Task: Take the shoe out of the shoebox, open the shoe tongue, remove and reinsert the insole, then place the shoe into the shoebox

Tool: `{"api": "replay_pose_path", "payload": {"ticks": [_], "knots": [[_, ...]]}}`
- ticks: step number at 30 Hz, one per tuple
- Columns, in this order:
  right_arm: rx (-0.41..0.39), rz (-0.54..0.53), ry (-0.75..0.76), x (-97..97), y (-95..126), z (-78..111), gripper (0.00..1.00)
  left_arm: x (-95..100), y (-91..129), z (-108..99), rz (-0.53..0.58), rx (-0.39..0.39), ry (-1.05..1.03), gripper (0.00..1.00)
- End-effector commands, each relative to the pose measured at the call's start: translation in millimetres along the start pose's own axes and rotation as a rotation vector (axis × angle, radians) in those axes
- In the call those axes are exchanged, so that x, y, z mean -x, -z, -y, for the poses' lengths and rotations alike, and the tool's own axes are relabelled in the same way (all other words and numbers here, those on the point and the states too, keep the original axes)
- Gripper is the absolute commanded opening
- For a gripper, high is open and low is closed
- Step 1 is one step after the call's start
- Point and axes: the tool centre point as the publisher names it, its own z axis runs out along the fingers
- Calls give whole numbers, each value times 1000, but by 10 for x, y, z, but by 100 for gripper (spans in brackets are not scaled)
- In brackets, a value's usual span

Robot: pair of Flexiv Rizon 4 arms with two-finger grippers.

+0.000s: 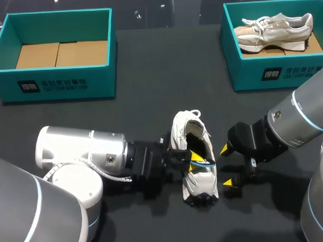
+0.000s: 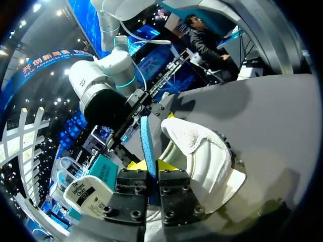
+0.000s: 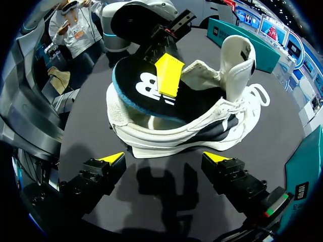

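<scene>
While the left hand (image 1: pixel 195 162) is clamped on the insole (image 3: pixel 146 91), its yellow tips pinching the raised logo end from above and below, the white sneaker (image 1: pixel 197 151) rests on the bench (image 1: pixel 149 73) near the middle, well apart from both teal shoeboxes at the far edge. The far left shoebox (image 1: pixel 59 82) holds only cardboard; the far right shoebox (image 1: pixel 266 69) holds a second sneaker (image 1: pixel 275 28). The insole's near end stands clear of the shoe opening while its far end looks tucked under the opened tongue (image 3: pixel 237 50), so I judge this to be the insole step, though whether it is coming out or going back in cannot be told. The right hand (image 1: pixel 228 167) hovers just right of the sneaker, fingers apart, holding nothing. To do this well, that free hand should likely brace the sneaker's side or sole first, or the shoe will drag with the insole. Move the insole along the shoe's length at a shallow angle, so the foam does not buckle or snag on the tongue and laces
</scene>
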Motion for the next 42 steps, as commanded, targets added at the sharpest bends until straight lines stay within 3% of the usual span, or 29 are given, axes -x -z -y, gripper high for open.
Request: {"api": "replay_pose_path", "payload": {"ticks": [1,6,9,12,14,19,23,27,37,42], "knots": [[-3,2,-1,-10,-11,-9,100,-8,-66,-110,11,22,-31,0],[-3,2,-1,-10,-11,-9,100,-3,-48,-155,14,37,-46,0],[-3,2,-1,-10,-11,-9,100,16,-20,-74,16,28,-40,0],[-3,2,-1,-10,-11,-9,100,47,12,41,17,0,-30,26],[-3,2,-1,-10,-11,-9,100,70,30,111,17,-13,-26,35],[-3,2,-1,-10,-11,-9,100,84,50,240,5,-46,-22,33],[-3,2,-1,-10,-11,-9,100,84,50,282,-8,-63,-19,25],[-3,2,-1,-10,-11,-9,100,59,7,224,-29,-56,-9,0],[-3,2,-1,-10,-11,-9,100,-24,-38,-64,-59,0,-27,0],[-3,2,-1,-10,-11,-9,100,-24,22,-31,-69,-15,9,0]]}}
